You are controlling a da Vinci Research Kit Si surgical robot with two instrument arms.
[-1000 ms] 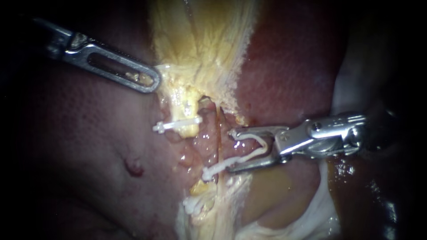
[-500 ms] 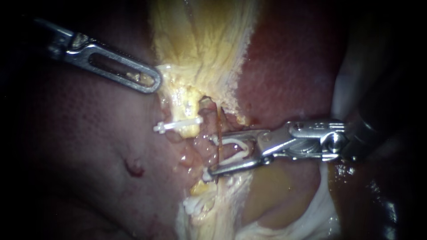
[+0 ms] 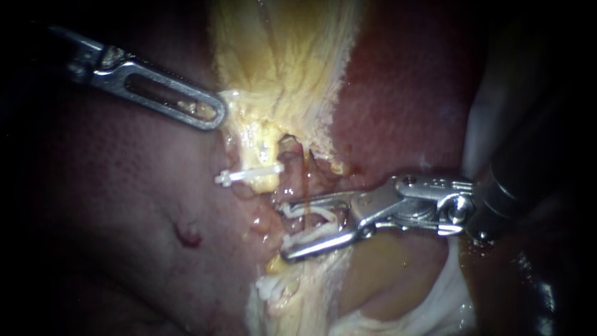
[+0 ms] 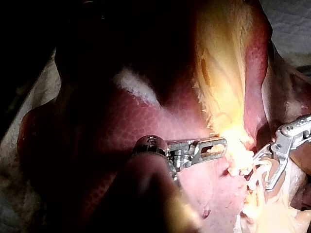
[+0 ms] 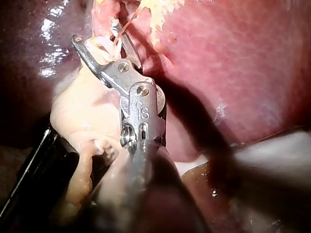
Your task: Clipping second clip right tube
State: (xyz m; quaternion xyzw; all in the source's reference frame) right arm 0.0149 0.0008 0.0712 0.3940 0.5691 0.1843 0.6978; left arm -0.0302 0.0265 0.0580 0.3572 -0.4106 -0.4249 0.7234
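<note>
1. Tube [image 3: 305, 177] runs just to the right of the older clip [image 3: 247, 175], between the jaws of my right instrument [image 3: 283, 229].
2. Since a second ago I've slid forward; those jaws stand apart, holding the new clip [image 3: 314, 235] astride it.
3. Placement looks right; squeezing shut comes next, I judge.

Pale cloth [image 4: 290, 22] at the edges; darkness beyond.

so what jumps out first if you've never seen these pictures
The shiny right instrument at the middle of the endoscope view: its end effector carries a white clip spread either side of a thin brownish tube. Next, a second white clip already shut across the pale strand to the left, and the left instrument touching the yellow tissue above it.
</note>
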